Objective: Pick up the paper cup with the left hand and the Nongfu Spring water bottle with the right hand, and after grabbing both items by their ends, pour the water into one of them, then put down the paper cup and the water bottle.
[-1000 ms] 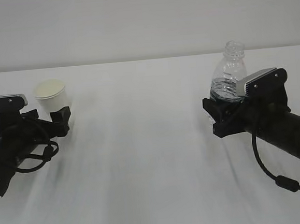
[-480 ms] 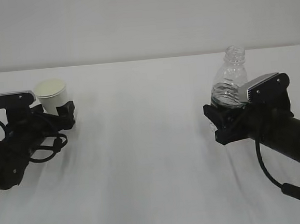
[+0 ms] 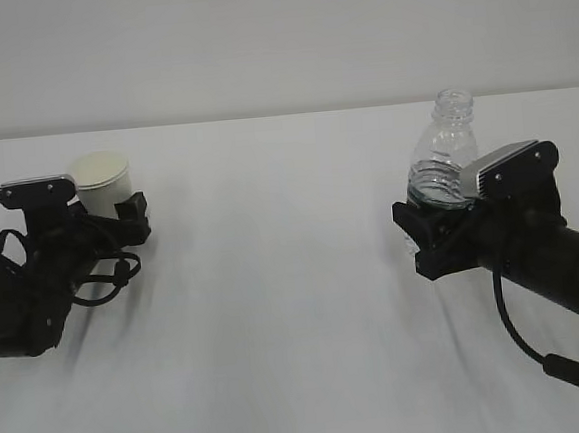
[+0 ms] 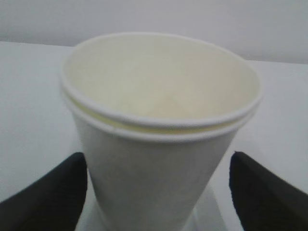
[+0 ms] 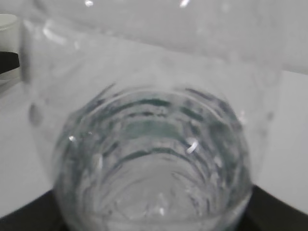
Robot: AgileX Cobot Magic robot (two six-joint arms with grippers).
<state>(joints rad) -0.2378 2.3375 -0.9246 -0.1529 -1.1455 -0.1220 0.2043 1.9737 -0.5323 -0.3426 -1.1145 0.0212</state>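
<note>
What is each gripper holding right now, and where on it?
The right gripper grips the water bottle around its lower body. The left gripper is open around the paper cup, not gripping.

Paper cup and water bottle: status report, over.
Left gripper open, jaws either side of the paper cup, gaps showing. Right gripper around the water bottle, upright. Nothing in the way.

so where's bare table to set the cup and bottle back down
The widest free patch is the white table between the paper cup on the left and the water bottle on the right. Behind both, the strip up to the wall is bare too. It is crowded only at each arm: left hand around the cup, right hand around the bottle.
</note>
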